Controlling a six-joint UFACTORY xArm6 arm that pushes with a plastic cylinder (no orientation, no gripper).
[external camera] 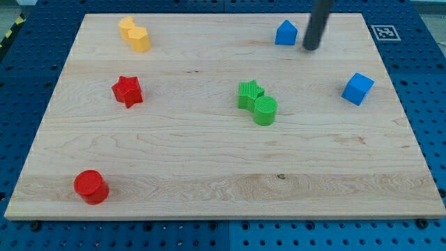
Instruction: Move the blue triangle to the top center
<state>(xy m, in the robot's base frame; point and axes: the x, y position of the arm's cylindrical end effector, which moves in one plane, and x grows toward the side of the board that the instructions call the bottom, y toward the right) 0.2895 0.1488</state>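
Wooden board [209, 160] on blue pegboard [418, 63] — my tip [310, 49] just beside blue triangle [286, 33].

A single camera looked down on the worktop [209, 174] from above and beyond its near edge, tilted forward, so the far edge appeared shorter than the near one and the side edges converged toward the view's top. It sat close enough that the worktop nearly filled the frame, all four corners showing, with a narrow margin of blue perforated base [425, 77] around it. No second view existed, so nothing was shared.
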